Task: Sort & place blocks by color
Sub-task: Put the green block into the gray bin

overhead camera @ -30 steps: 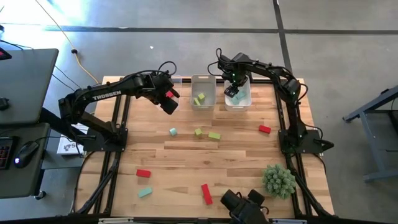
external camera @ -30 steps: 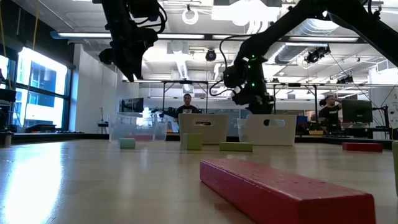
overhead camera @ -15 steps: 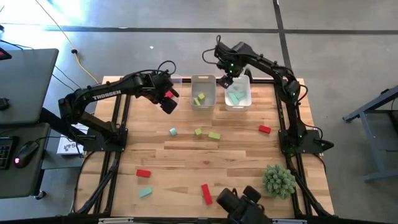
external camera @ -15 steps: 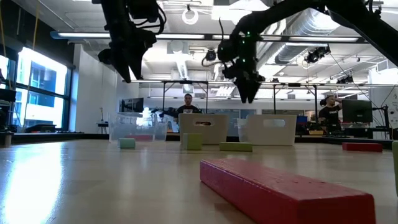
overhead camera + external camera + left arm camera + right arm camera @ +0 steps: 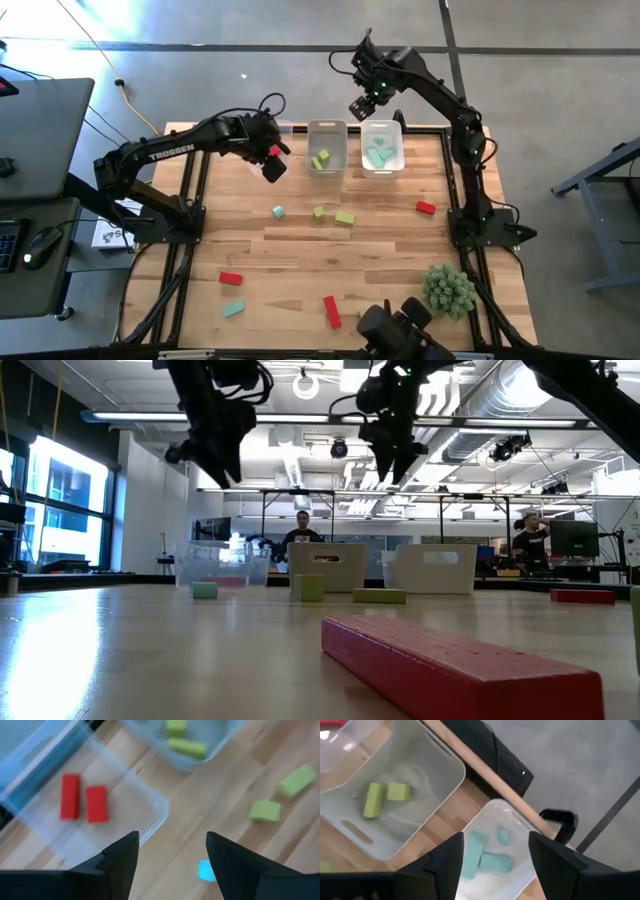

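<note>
My left gripper (image 5: 172,852) hangs empty, jaws apart, over the clear bin (image 5: 112,815) holding two red blocks (image 5: 83,802); right gripper (image 5: 495,855) likewise empty above the teal bin (image 5: 382,150). Remaining blocks lie nearer than the bins — probably light, rigid, smooth; pinch flat sides.

table (image 5: 300,250) pale wood planks, smooth; bins (image 5: 326,140) glossy plastic, one clear, two whitish; blocks (image 5: 460,670) matt; floor (image 5: 200,80) smooth concrete.

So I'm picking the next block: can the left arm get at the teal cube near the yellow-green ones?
Probably yes. The left gripper hangs open over the table's left rear, and the teal cube lies just in front of it on bare wood, with nothing between.
</note>
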Available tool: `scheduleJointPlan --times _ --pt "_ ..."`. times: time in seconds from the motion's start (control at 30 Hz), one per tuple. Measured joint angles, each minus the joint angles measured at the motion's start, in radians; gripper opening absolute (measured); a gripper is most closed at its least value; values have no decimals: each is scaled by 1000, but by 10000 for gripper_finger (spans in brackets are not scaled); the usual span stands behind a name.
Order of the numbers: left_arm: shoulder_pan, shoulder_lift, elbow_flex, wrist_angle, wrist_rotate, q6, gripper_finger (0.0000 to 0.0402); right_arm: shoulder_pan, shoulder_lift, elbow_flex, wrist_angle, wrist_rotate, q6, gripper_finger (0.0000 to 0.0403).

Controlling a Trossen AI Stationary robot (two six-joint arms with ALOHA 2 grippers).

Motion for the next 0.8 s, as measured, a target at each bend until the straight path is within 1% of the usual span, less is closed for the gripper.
scheduleJointPlan --times 0.2,0.47,0.63,0.8 --pt "-38 0 0 91 65 59 223 18 -14 -2 -37 6 112 211" --pt "-108 8 0 189 75 133 223 67 -14 -3 -37 5 235 211" --pt "-151 59 0 212 109 135 223 106 -14 -3 -37 6 308 211" --pt "-189 146 0 227 109 160 223 154 -14 -3 -36 24 348 211"
